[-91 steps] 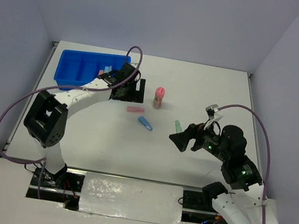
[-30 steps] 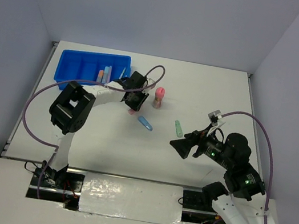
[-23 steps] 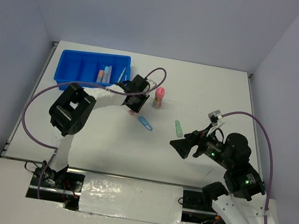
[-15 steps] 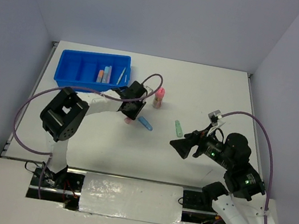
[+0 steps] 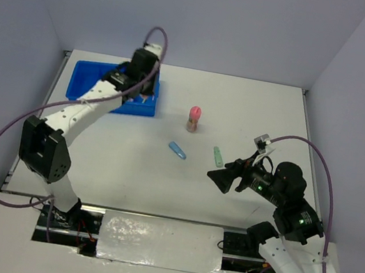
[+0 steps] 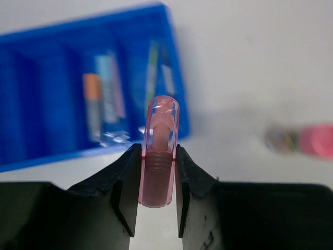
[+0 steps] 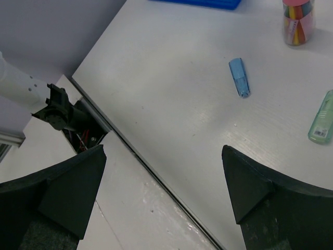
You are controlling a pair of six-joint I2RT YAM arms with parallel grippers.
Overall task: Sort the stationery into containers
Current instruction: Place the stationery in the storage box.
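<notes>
Blue tray [image 5: 85, 84], far left of the table [image 5: 258, 107], serves as the reference for all positions. In the left wrist view the tray [image 6: 47, 104] holds an orange stick [image 6: 91, 101] and a pale blue stick [image 6: 105, 86] side by side in one compartment, with thin pens [image 6: 152, 67] in the compartment to their right.

Left gripper [image 5: 140, 90] hangs over the tray's right end. Half a second earlier it was low on the table right of the tray, at a short pink stick; that stick has gone from the table. The wrist view shows why: the left gripper [image 6: 157, 156] is clamped on the pink stick [image 6: 158, 151], which stands upright between the two fingers [image 6: 127, 182], above the tray's right front corner. Which compartment lies beneath it cannot be told. The pick is done, and what appears to remain is to line up with a compartment and let go.

Right of the tray, a pink-capped cylinder [image 5: 195, 119] stands upright. Nearer the arms lie a blue stick [image 5: 178, 150] and a green stick [image 5: 218, 156], apart from each other. All three remain unsorted.

Right gripper [image 5: 220, 176], far right of the tray, has not moved. In its own view the gripper [image 7: 163, 151] is spread wide and holds nothing, with the blue stick [image 7: 239, 76] and green stick [image 7: 324, 117] ahead of it.
</notes>
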